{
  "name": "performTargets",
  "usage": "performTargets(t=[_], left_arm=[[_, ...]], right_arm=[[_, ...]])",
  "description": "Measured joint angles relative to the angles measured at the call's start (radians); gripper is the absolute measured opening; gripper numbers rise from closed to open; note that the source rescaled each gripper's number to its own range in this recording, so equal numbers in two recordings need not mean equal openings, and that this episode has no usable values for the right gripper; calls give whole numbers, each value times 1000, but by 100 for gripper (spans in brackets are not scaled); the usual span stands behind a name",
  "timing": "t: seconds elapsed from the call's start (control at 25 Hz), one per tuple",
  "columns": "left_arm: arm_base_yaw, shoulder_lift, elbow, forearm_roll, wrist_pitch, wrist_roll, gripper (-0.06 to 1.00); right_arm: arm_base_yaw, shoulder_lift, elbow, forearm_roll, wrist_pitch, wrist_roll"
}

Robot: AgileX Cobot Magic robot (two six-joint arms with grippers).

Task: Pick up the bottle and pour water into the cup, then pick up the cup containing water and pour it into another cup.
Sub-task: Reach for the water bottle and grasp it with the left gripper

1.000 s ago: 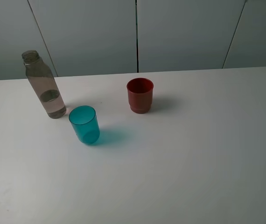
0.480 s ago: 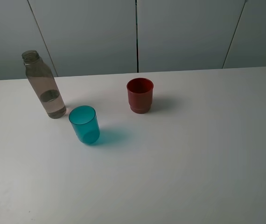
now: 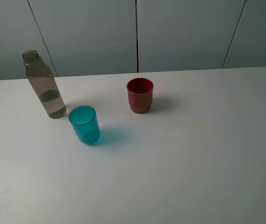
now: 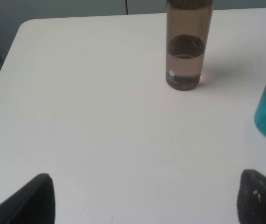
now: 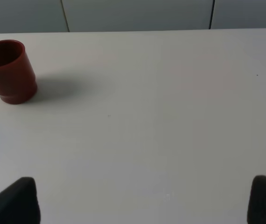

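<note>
Hovering over the table (image 3: 193, 154), facing the bottle (image 3: 44, 86) standing upright at its far left, long axis vertical, dead ahead of the left gripper (image 4: 144, 200), gaping wide and empty, sitting nearer; right gripper (image 5: 144, 203) seemingly gaping too, lying well off.

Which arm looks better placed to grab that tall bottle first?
Probably the left arm. The left claw, open, faces the bottle, which stands on the left side of the table. The right claw faces only the red cup.
</note>
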Motion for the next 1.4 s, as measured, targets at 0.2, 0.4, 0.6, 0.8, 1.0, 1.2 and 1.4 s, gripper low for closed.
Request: performTargets(t=[0.2, 0.4, 0.6, 0.8, 1.0, 1.2, 1.4], left_arm=[[0, 0, 0, 0, 0, 0, 100], [0, 0, 0, 52, 0, -14, 100], [0, 0, 0, 68, 0, -19, 100], [0, 0, 0, 74, 0, -21, 100], [0, 0, 0, 74, 0, -21, 100], [0, 0, 0, 74, 0, -21, 100], [0, 0, 0, 77, 0, -21, 100]], right_arm=[[0, 0, 0, 0, 0, 0], [0, 0, 0, 0, 0, 0], [0, 0, 0, 0, 0, 0], [0, 0, 0, 0, 0, 0], [0, 0, 0, 0, 0, 0], [0, 0, 0, 0, 0, 0], [0, 0, 0, 0, 0, 0]])
